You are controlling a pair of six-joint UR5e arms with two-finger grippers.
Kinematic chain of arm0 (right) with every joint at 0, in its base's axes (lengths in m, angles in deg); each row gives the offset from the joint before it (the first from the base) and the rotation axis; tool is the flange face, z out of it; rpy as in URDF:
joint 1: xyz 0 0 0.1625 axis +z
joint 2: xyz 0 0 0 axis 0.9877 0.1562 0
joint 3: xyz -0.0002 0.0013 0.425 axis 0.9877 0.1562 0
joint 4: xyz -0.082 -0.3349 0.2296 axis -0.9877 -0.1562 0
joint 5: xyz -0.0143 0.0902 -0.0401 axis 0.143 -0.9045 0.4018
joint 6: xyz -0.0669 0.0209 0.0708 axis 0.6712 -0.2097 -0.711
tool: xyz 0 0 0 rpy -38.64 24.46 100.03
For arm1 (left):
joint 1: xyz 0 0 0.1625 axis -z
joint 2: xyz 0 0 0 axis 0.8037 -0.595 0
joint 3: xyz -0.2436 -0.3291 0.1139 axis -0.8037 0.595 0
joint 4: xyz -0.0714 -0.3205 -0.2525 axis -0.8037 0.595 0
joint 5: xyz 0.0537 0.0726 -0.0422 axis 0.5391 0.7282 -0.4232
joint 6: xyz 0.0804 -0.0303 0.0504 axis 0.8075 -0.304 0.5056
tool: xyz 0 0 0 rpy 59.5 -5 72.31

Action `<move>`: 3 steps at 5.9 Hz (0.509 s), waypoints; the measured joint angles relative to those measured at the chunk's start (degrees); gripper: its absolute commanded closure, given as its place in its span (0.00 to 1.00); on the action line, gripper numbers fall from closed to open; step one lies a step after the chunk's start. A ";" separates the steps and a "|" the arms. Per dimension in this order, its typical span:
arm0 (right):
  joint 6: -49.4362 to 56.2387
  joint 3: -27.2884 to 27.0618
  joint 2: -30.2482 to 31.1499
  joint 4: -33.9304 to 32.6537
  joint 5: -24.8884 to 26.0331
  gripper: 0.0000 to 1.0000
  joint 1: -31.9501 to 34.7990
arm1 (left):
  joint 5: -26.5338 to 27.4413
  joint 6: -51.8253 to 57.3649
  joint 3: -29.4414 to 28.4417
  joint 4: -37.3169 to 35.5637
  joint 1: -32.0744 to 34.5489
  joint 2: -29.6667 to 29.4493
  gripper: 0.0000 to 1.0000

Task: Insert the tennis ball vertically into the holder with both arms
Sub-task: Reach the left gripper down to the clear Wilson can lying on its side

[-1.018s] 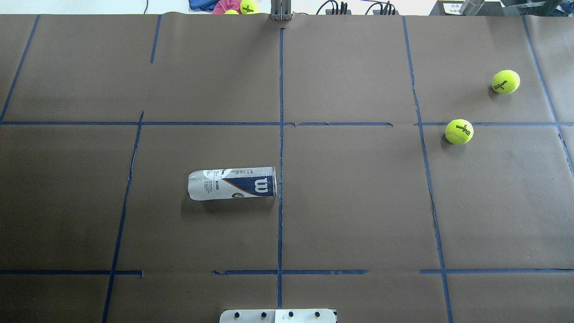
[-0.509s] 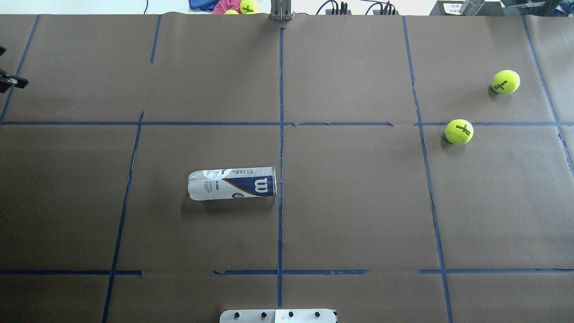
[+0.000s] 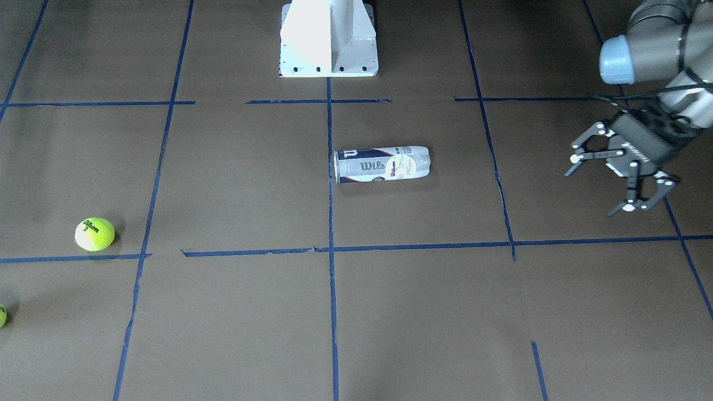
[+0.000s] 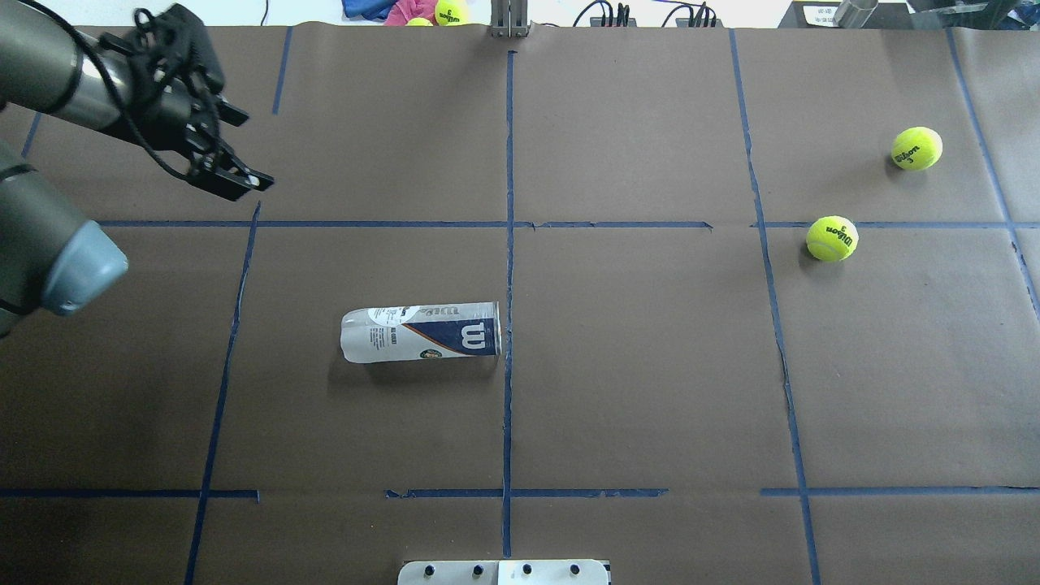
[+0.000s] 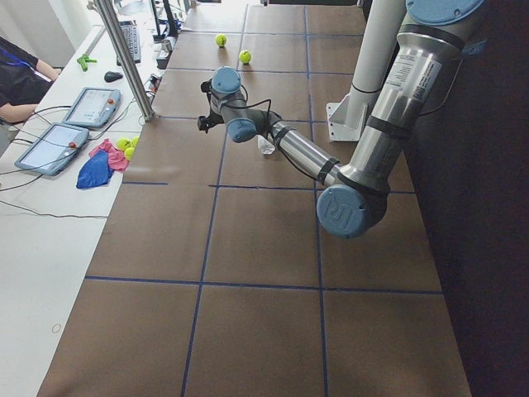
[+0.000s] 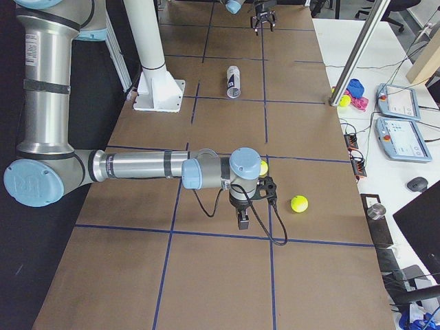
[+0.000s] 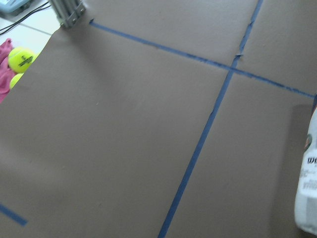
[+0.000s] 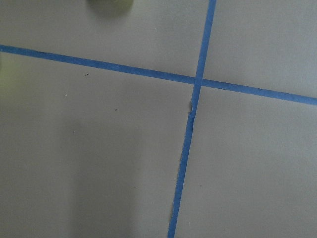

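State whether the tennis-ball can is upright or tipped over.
Tipped over: the can lies lengthwise on the table, its long side and label facing up.

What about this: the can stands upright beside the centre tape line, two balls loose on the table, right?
No: the can lies on its side, as the overhead view shows. It is beside the centre tape line, with two balls loose on the table.
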 measured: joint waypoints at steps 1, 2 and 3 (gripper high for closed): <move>0.00 0.00 0.00 -0.02 0.00 0.00 0.00 | 5.31 -0.99 0.12 -2.58 -6.43 -3.40 0.00; 0.00 0.00 0.00 -0.06 0.00 0.00 0.00 | 10.61 -1.10 0.15 -9.07 -11.79 -7.97 0.00; 0.00 0.02 0.00 -0.08 0.00 0.00 0.00 | 15.68 -0.91 0.08 -17.36 -16.57 -12.99 0.00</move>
